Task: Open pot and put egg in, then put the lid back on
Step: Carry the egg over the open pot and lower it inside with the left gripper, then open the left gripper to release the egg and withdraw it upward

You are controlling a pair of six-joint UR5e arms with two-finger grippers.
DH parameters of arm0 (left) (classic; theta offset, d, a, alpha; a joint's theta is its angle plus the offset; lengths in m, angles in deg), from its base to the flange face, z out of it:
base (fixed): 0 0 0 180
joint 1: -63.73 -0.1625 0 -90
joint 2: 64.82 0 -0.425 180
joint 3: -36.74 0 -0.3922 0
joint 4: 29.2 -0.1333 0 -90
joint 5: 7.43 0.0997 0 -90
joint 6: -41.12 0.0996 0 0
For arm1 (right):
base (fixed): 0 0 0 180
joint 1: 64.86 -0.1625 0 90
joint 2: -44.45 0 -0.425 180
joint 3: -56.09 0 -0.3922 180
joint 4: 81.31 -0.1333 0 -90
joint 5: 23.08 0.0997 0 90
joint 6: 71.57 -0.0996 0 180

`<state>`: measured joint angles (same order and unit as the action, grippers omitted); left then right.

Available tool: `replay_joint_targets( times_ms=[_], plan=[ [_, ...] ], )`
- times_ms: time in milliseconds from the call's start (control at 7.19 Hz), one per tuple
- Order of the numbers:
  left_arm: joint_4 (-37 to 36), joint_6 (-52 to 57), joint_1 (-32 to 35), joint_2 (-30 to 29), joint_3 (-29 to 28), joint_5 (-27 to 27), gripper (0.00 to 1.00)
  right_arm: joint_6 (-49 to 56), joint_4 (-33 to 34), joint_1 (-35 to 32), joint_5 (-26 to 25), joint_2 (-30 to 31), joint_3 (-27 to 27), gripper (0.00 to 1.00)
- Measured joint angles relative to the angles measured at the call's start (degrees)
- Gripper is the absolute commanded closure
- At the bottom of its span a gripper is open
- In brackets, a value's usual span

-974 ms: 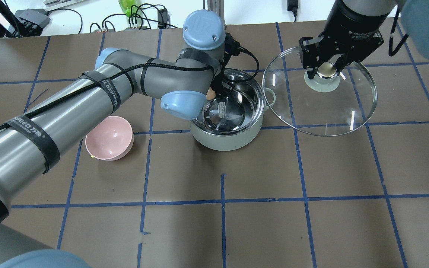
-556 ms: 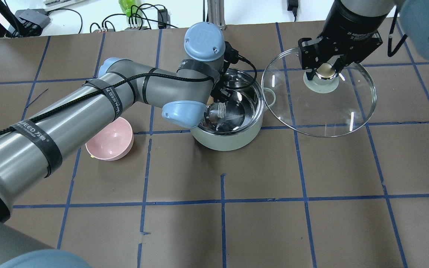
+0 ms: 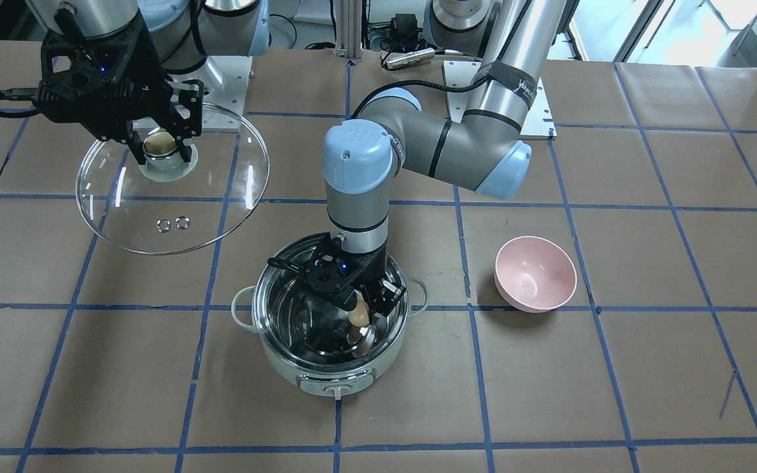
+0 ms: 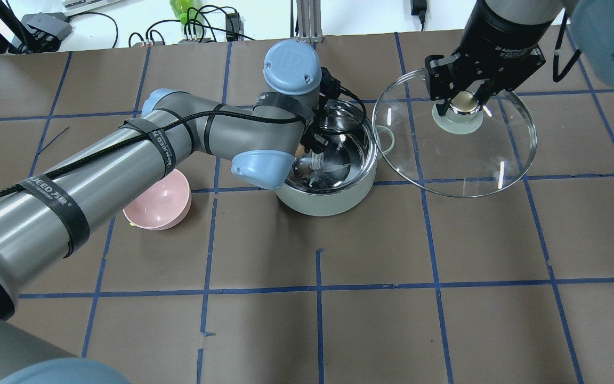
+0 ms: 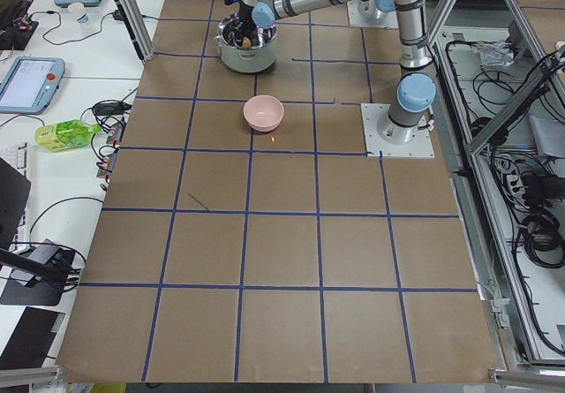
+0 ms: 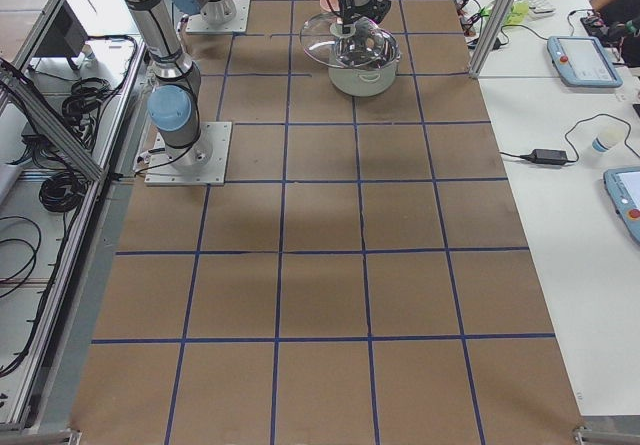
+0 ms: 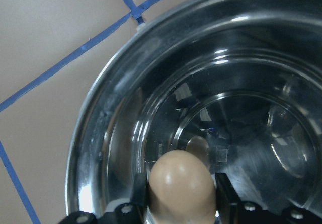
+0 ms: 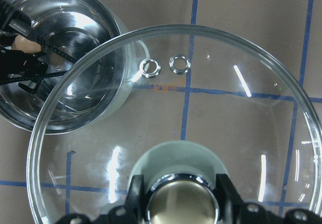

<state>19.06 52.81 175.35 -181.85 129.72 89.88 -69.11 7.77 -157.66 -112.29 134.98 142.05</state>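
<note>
The mint-green pot (image 3: 330,378) (image 4: 333,200) stands open on the table, its steel inside bare. My left gripper (image 3: 360,314) (image 7: 181,204) reaches down inside the pot and is shut on the tan egg (image 3: 357,315) (image 7: 182,186), held above the pot's bottom. My right gripper (image 3: 158,151) (image 4: 466,102) (image 8: 182,204) is shut on the beige knob of the clear glass lid (image 3: 221,217) (image 4: 461,170) (image 8: 211,98) and holds it in the air beside the pot. The pot also shows in the right wrist view (image 8: 100,113).
A pink bowl (image 3: 536,276) (image 4: 156,200) sits on the table on the pot's left-arm side. Blue tape lines grid the brown table top. The left arm's wrist (image 4: 256,160) hangs over the pot's rim.
My left gripper has sunk deeper into the pot with the egg. The right gripper and lid have drifted slightly toward the pot.
</note>
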Motion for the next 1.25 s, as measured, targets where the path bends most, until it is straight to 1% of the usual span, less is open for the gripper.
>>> replay_joint_targets(
  times_ms=[139,278,695,974,1113,1252],
  plan=[
    [0.0,0.0,0.0,0.0,0.2,0.0,0.24,0.0,0.0,0.0,0.0,0.0,0.0,1.0],
    [0.0,0.1,0.0,0.0,0.4,0.0,0.11,0.0,0.0,0.0,0.0,0.0,0.0,1.0],
    [0.1,0.6,0.0,0.4,0.3,-0.1,0.08,0.0,-0.1,0.1,0.1,0.0,0.0,1.0],
    [0.5,1.3,-0.7,2.0,-0.6,-0.2,0.08,0.0,-0.1,0.1,0.1,0.0,-0.1,1.0],
    [1.7,1.4,-1.7,3.5,-0.7,-0.3,0.01,0.0,0.0,0.1,0.2,-0.2,-0.2,1.0],
    [4.6,1.4,-3.9,5.8,-0.7,-1.3,0.01,0.0,0.3,0.0,0.4,-0.6,-0.3,1.0]
  ],
)
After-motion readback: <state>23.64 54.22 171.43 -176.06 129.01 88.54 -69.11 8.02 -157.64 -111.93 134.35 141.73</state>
